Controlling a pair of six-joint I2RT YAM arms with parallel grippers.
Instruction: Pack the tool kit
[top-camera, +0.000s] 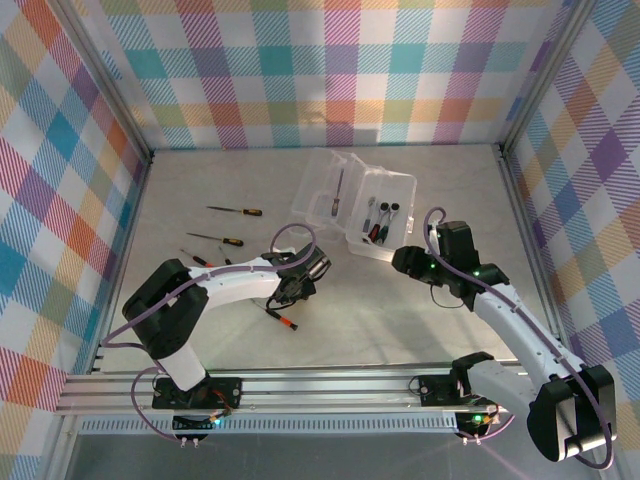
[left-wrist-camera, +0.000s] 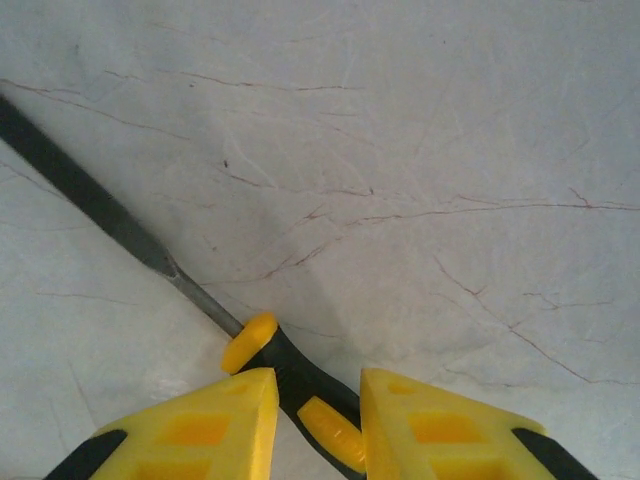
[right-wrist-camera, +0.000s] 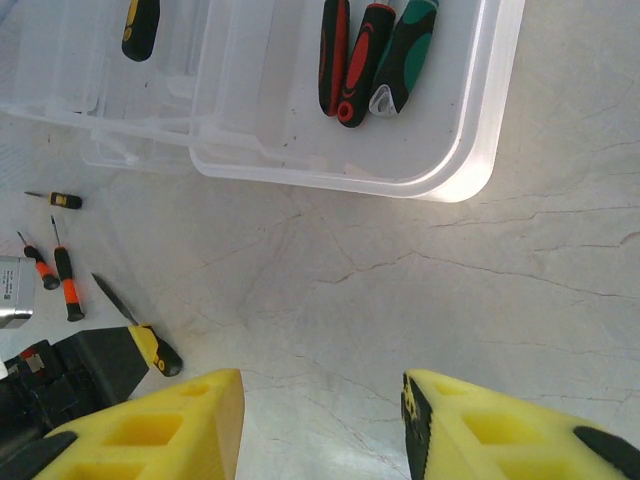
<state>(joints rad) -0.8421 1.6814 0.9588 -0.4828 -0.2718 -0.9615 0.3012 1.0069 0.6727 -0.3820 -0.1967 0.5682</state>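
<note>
Fingers (left-wrist-camera: 215, 425) of the left gripper (left-wrist-camera: 318, 390) are open over the black-yellow handle of a screwdriver (left-wrist-camera: 120, 225) that lies flat on the table (left-wrist-camera: 450, 150), near and left of the clear box (top-camera: 390, 185). The box stands open right of centre, with three handles in its tray and one tool in its lid. The right gripper (right-wrist-camera: 320, 420) hovers spread and empty just near of the box. Loose screwdrivers (top-camera: 220, 240) lie further left.
</note>
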